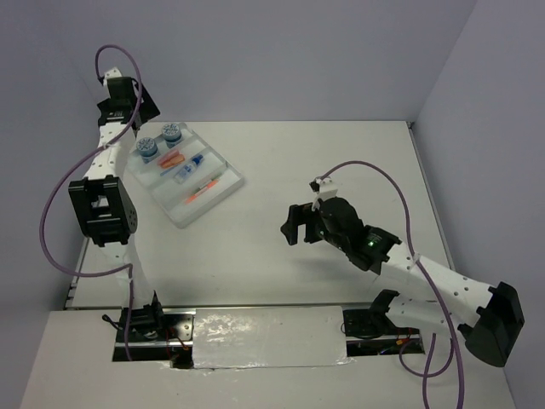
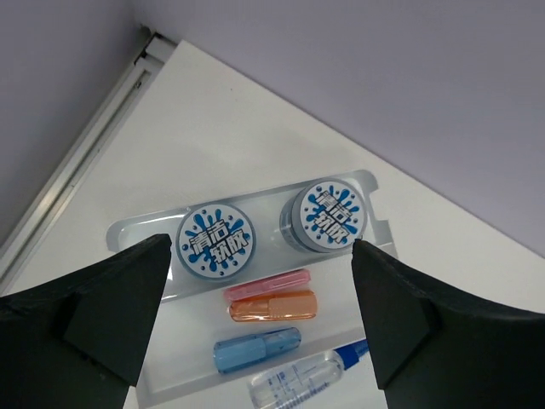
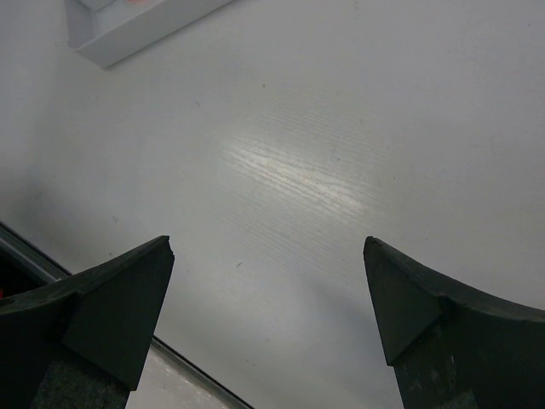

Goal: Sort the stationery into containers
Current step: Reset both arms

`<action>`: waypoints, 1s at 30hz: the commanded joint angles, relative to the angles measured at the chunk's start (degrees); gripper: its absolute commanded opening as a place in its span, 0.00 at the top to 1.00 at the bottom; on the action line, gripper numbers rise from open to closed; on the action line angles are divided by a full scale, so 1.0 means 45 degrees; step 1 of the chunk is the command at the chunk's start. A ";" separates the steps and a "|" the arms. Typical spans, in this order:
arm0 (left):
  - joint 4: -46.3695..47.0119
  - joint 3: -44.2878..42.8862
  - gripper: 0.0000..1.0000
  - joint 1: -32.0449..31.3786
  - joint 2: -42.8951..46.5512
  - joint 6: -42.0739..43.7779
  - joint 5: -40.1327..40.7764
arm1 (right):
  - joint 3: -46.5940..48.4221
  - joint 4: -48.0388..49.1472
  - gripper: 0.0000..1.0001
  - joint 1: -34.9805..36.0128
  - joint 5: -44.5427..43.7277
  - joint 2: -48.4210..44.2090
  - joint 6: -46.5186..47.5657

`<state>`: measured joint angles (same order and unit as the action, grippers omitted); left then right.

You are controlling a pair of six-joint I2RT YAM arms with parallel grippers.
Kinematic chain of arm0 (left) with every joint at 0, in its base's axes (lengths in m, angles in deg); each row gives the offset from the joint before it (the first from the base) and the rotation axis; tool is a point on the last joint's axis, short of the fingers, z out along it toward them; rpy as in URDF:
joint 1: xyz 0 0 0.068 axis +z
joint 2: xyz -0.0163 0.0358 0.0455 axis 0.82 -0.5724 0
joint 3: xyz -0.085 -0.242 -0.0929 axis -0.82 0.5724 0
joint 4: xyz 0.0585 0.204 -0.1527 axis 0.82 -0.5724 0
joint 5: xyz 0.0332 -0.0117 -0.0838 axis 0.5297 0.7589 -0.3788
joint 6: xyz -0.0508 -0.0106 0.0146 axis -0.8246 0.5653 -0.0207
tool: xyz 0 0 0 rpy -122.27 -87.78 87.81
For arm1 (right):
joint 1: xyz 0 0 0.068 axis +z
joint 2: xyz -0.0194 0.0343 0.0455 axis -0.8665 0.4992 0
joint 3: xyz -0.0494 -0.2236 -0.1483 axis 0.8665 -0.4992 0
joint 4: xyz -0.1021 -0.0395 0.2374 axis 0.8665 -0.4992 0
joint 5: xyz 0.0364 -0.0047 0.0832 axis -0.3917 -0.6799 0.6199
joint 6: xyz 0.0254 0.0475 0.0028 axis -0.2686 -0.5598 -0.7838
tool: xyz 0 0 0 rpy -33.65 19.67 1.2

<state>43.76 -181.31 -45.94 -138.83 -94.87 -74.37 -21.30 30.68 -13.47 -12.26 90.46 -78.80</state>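
Observation:
The white divided tray (image 1: 228, 170) sits at the far left of the table. Two round blue-white pots (image 1: 147, 149) (image 1: 173, 133) stand in its far compartment. In the left wrist view the pots (image 2: 213, 241) (image 2: 328, 215) sit above a pink cap (image 2: 266, 285), an orange cap (image 2: 272, 305), a blue cap (image 2: 257, 350) and the blue-capped clear bottle (image 2: 298, 382), all in the tray (image 2: 128, 234). A thin orange pen (image 1: 203, 189) lies in a nearer compartment. My left gripper (image 2: 262, 245) is open and empty above the tray's far end (image 1: 132, 104). My right gripper (image 1: 294, 226) is open and empty over bare table (image 3: 268, 243).
The table's far left edge and a metal rail (image 2: 94, 141) run beside the tray, with grey walls behind. A corner of the tray (image 3: 128, 34) shows at the top of the right wrist view. The table's near edge (image 3: 51, 264) is close under my right gripper.

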 commanded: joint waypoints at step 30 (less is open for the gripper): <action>-0.4392 1.2818 0.01 -0.1720 2.0686 0.0691 -0.1706 | 0.7035 -0.9769 0.00 -0.0060 -0.6718 -0.5515 0.1439</action>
<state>22.91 -123.44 -53.21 -49.92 -92.47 -80.05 11.26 -10.45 -13.60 -40.41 67.69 -71.04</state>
